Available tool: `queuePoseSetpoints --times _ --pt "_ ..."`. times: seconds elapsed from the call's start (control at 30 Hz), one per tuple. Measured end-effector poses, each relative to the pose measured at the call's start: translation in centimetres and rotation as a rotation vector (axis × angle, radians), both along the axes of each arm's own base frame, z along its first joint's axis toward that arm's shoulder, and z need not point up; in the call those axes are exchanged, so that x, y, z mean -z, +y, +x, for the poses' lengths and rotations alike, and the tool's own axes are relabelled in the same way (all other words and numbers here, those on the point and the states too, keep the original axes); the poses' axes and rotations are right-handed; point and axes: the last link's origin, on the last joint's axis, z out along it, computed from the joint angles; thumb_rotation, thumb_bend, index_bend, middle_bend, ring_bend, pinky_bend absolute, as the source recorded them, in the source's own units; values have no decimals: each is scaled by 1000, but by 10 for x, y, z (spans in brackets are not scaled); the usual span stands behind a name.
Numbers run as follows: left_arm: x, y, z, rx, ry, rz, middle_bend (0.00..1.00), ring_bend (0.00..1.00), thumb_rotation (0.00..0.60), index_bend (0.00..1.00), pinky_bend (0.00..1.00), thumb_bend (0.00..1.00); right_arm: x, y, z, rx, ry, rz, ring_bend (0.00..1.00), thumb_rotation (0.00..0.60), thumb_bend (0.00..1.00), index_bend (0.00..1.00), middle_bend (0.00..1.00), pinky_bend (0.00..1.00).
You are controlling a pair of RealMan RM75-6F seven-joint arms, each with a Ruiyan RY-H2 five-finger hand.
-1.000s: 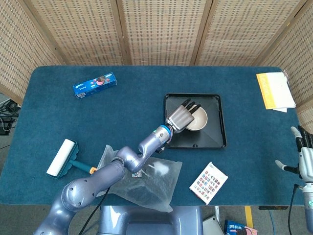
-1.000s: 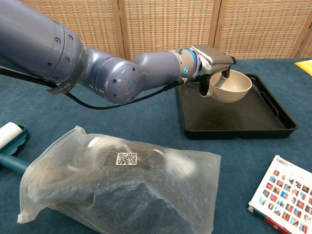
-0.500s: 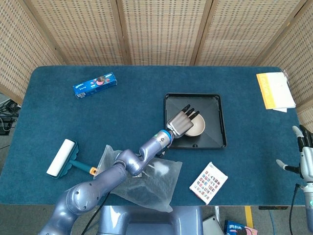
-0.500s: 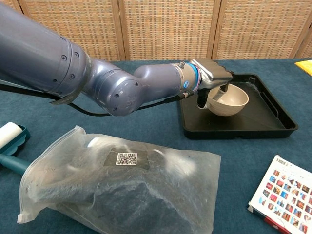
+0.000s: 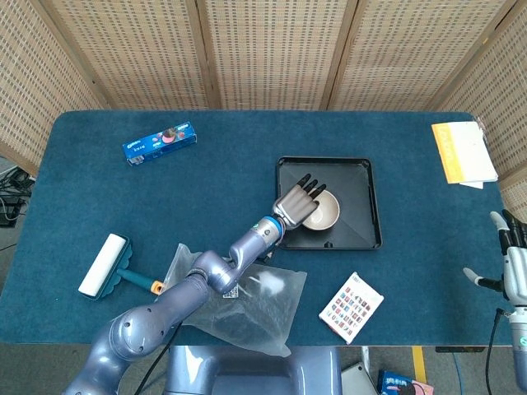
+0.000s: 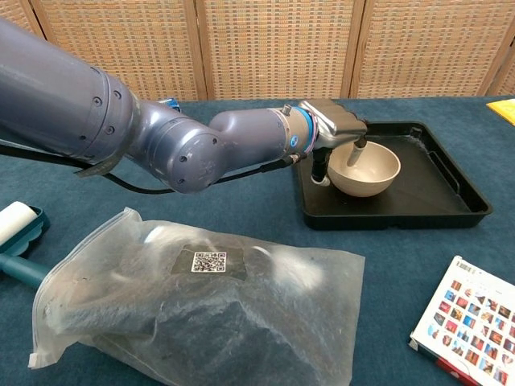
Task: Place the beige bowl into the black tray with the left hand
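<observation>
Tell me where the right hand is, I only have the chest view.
Observer: The right hand hangs over the right edge of the table, fingers apart, holding nothing.
Operator: Anything behind the left arm, far side?
Observer: A blue box lies near the far left corner, apart from everything else.
Operator: That yellow corner at my right edge?
Observer: It's a yellow booklet, flat at the table's far right edge, well apart from the black tray.
</observation>
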Motion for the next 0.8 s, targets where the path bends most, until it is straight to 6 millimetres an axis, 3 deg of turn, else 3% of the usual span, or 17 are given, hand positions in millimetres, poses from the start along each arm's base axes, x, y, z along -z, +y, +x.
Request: queuePoseSetpoints --times 0.2,0.4,0.6,0.8 --pt "-8 4 0 -10 -51 16 0 0 600 108 0 185 0 0 2 -7 6 -1 0 600 168 14 0 0" --pt "-32 10 3 -27 -205 36 0 0 600 58 0 170 -1 1 5 -20 12 -11 0 600 168 14 0 0" --pt "-79 19 -8 -17 -372 92 0 0 600 0 0 69 0 2 8 -27 26 -11 0 600 167 14 0 0" --pt "-130 20 -51 -45 -464 149 0 0 600 0 0 41 3 2 12 -29 44 -1 0 600 167 14 0 0"
